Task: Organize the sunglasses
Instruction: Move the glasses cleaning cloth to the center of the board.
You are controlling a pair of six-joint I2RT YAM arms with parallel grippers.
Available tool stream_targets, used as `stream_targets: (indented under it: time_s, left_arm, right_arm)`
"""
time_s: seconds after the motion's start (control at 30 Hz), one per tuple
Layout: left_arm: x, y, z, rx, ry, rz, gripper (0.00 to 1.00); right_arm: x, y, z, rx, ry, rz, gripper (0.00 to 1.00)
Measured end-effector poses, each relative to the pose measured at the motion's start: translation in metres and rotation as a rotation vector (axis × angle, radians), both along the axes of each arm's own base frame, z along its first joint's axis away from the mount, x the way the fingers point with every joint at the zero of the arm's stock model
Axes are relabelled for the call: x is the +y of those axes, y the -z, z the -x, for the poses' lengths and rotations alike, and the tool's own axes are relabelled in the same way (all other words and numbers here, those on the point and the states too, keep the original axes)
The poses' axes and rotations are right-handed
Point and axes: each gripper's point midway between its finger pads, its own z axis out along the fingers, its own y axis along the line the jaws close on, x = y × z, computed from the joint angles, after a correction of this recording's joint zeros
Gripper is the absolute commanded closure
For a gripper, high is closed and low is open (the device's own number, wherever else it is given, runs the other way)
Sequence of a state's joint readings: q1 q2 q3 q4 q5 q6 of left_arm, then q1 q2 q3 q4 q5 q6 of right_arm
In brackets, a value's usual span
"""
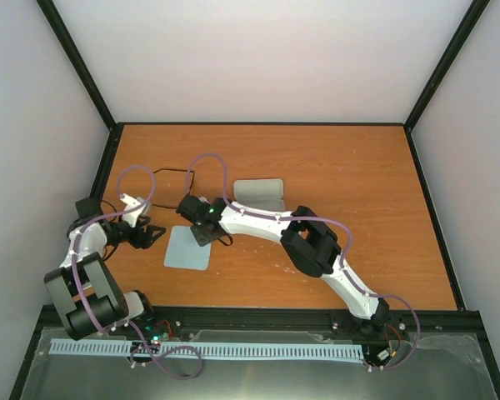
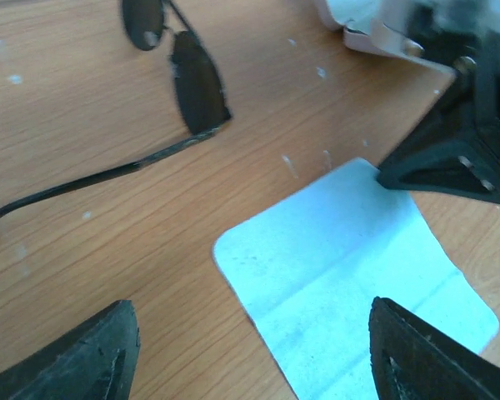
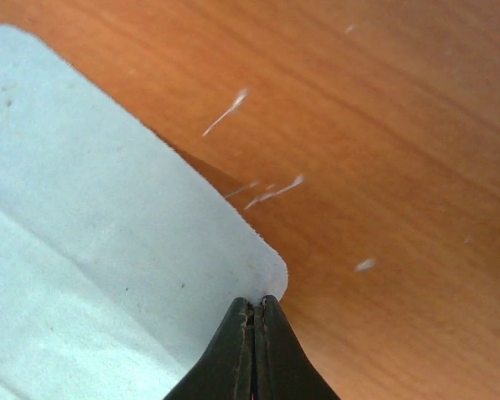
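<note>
The sunglasses [image 1: 187, 175] lie on the wooden table at the back left, thin black frame, arms unfolded; the left wrist view shows their dark lenses [image 2: 197, 83] and one long arm. The pale blue-grey cloth [image 1: 187, 250] lies flat in front of them. My right gripper [image 1: 204, 236] is shut on the cloth's far right corner [image 3: 262, 279], low at the table. My left gripper [image 1: 152, 235] is open and empty, just left of the cloth [image 2: 358, 283].
The pale case [image 1: 258, 193] lies behind my right arm, right of the sunglasses; its edge shows in the left wrist view [image 2: 367, 33]. Black frame posts and white walls bound the table. White scuffs mark the wood.
</note>
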State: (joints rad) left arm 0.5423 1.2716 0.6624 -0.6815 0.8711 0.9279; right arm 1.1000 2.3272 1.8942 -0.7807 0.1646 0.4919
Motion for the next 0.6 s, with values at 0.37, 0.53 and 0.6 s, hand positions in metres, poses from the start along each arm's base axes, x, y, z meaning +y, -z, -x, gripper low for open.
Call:
stream_targets:
  time_s: [0.37,0.53,0.6]
  left_arm:
    - [-0.026,0.026,-0.013,0.053,0.083,-0.085,0.48]
    - [-0.026,0.050,-0.016,0.122,0.083,-0.103,0.43]
    - [-0.028,0.056,-0.017,0.140,0.088,-0.110,0.42]
  right_arm:
    - [-0.014,0.009,-0.028,0.009,-0.022,-0.021,0.97]
    - [-0.016,0.006,-0.036,0.015,-0.041,-0.035,0.97]
    - [-0.015,0.004,-0.039,0.014,-0.049,-0.043,0.97]
